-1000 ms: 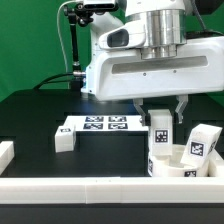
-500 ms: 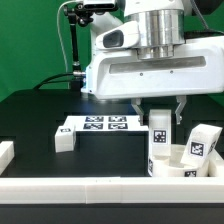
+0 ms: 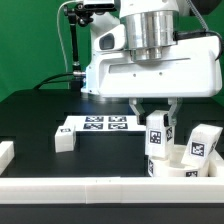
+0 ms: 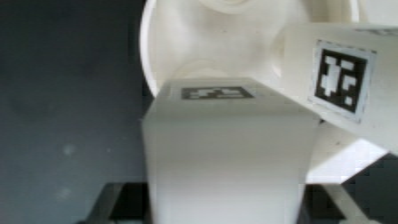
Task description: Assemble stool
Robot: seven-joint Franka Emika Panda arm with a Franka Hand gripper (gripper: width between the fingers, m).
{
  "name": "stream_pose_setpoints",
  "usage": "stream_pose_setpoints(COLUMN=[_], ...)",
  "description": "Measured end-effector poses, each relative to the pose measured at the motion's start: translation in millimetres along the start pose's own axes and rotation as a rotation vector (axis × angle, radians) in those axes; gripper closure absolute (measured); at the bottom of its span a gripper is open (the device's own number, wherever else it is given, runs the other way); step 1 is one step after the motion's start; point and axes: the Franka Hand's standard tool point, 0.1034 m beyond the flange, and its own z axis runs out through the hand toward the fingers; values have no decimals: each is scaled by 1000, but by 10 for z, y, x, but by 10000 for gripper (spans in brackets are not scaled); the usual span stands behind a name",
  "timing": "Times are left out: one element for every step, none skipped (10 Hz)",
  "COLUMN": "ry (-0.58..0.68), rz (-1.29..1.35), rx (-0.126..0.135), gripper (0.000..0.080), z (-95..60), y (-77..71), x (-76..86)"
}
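Observation:
My gripper (image 3: 157, 117) is shut on a white blocky stool leg (image 3: 157, 138), which hangs slightly tilted over the round rimmed disc (image 3: 180, 168) at the exterior view's right. A second leg (image 3: 203, 143) leans at the disc's right side. A third leg (image 3: 64, 140) lies on the black table to the left. In the wrist view the held leg (image 4: 231, 150) fills the middle between my dark fingers (image 4: 125, 200). The disc (image 4: 187, 40) lies beyond it, and the second leg's tag (image 4: 342, 75) shows beside it. Where the held leg's lower end meets the disc is hidden.
The marker board (image 3: 100, 124) lies flat behind the third leg. A long white border rail (image 3: 90, 190) runs along the front edge, and a short piece of rail (image 3: 5, 155) sits at the left. The arm's white body (image 3: 150, 65) hangs above the disc.
The wrist has turned a good way, and the held leg now sits slightly tilted over the disc. The other parts have not moved.

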Motion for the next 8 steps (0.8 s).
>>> stream_pose_setpoints(ry=[1,2,7,6,3,-3,-12,-20], rz=[65,119,184,242,325,376,473,566], rx=[0,6,14,17,20,26,34,39], gripper=[462,462,462,462,462,462,462,462], z=[0,2,1,2,2,3,6,10], y=[7,11,16,17,23,24,19,12], x=[7,15,30,32,39,41,37,31])
